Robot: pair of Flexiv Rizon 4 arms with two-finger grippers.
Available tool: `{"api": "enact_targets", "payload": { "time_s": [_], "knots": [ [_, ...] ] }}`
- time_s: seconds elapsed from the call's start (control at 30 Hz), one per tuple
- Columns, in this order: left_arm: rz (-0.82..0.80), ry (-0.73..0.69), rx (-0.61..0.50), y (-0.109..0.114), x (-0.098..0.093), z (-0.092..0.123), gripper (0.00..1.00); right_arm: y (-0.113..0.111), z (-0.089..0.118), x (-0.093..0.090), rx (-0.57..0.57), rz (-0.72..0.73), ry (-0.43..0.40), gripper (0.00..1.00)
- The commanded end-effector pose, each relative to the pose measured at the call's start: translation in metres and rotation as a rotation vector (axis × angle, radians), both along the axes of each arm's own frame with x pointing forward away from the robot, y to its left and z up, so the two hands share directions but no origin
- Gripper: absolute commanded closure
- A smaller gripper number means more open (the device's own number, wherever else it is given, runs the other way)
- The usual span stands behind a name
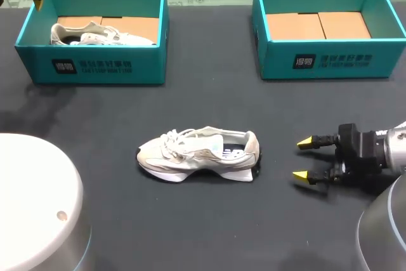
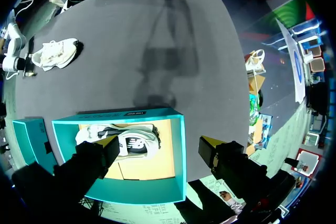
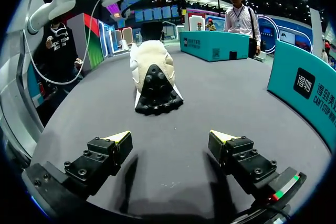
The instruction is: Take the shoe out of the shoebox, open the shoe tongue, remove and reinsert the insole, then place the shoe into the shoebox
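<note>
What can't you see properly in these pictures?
- Left wrist view: one finger of the left gripper covers part of the boxed shoe in the shoebox.
- Right wrist view: the table shoe shows only its heel and sole, so its inside is hidden.
- Head view: what lies inside that shoe is too small to make out.

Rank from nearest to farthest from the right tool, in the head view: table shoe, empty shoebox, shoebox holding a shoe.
1. Table shoe, mid-table beside the right tool.
2. Empty shoebox, far right corner.
3. Shoebox holding a shoe, far left corner.
</note>
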State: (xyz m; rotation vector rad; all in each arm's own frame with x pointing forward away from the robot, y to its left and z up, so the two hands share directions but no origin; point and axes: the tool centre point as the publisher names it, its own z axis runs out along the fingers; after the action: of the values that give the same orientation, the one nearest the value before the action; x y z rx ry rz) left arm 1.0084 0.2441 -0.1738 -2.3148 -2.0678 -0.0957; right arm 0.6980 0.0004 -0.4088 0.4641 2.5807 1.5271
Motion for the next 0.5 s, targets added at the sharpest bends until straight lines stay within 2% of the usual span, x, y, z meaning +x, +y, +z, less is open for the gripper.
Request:
{"api": "enact_targets", "payload": {
  "time_s": [0.03,0.17,0.5],
  "knots": [
    [-0.001,-0.001,0.001,0.0004,-0.0002,0.0002,0.00,0.0105,0.0020,-0.0093,-0.023,-0.060,-0.021,0.00],
    [-0.001,-0.001,0.001,0.0004,-0.0002,0.0002,0.00,0.0174,0.0038,-0.0113,-0.014,-0.082,-0.029,0.00],
    [-0.001,-0.001,0.001,0.0004,-0.0002,0.0002,0.00,0.0174,0.0038,-0.0113,-0.014,-0.082,-0.029,0.00]
  ]
}}
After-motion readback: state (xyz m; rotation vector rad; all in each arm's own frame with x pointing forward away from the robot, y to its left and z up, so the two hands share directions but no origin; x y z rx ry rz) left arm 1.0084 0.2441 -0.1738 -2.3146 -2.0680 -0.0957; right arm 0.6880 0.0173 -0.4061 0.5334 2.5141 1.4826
